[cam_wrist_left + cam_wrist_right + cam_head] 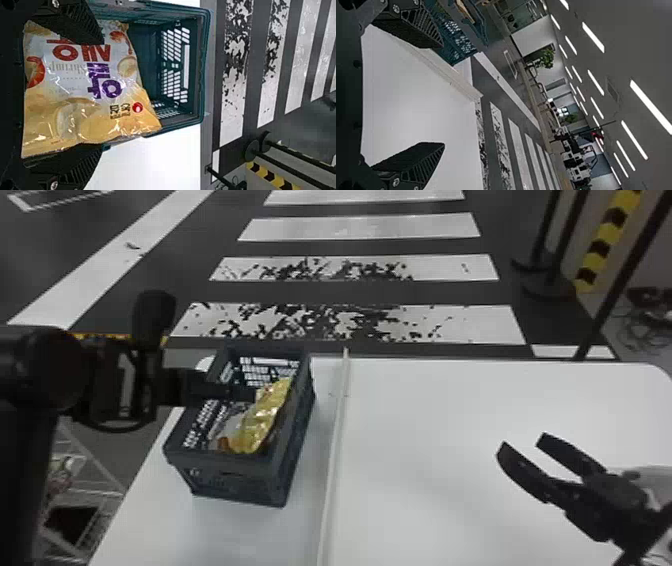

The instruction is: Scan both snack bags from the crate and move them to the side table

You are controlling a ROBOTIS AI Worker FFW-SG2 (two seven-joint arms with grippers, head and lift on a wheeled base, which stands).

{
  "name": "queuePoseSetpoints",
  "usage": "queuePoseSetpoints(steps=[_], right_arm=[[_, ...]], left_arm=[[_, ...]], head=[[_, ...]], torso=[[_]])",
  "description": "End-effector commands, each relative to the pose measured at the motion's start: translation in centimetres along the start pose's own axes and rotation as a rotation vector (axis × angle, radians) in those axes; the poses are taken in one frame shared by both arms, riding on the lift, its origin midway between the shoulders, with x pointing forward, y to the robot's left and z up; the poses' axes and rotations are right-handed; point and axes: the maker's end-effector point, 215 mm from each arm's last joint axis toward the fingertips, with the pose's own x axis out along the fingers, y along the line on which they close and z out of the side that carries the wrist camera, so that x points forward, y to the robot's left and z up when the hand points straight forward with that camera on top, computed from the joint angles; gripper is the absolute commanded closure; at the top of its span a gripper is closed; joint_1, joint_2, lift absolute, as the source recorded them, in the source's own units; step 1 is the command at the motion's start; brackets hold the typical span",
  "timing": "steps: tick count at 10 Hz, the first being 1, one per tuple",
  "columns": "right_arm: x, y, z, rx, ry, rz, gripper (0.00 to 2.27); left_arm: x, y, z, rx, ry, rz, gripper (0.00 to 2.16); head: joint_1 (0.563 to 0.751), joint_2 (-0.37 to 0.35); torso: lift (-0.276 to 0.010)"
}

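The dark crate stands on the left part of the white table, and a gold and pale snack bag leans inside it. My left gripper reaches over the crate's left wall, close to the bag. In the left wrist view, the left gripper is open, its fingers wide apart on either side of the shrimp-printed snack bag; the crate surrounds the bag. Over the table's right side, my right gripper is open and holds nothing. The right wrist view shows the right gripper likewise.
A pale raised strip runs along the white table just right of the crate. The crate's corner appears beyond the right gripper. Dark posts stand on the floor at the far right.
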Motion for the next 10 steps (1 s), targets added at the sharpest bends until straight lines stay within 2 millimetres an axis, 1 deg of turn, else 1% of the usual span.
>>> queuePoseSetpoints(steps=[1,2,5,7,10], right_arm=[[-0.1,-0.1,-0.2,0.002,0.003,-0.001,0.12],[-0.1,-0.1,-0.1,0.000,0.003,0.000,0.12],[-0.2,-0.2,-1.0,0.012,0.023,0.001,0.12],[-0.2,-0.3,-1.0,0.029,0.037,0.011,0.12],[0.0,-0.4,-1.2,0.044,0.040,0.016,0.12]], left_arm=[[0.3,0.1,1.1,-0.008,0.004,-0.004,0.08],[0.8,-0.1,1.4,-0.008,0.016,-0.008,0.08],[2.0,-0.4,1.0,-0.019,0.040,-0.009,0.09],[2.9,0.0,-1.1,-0.011,0.081,0.020,0.08],[3.0,1.2,-2.4,-0.024,0.111,0.030,0.11]], head=[[0.695,0.110],[0.695,0.107],[0.695,0.100],[0.695,0.096],[0.695,0.104]], torso=[[-0.095],[-0.095],[-0.095],[-0.095],[-0.095]])
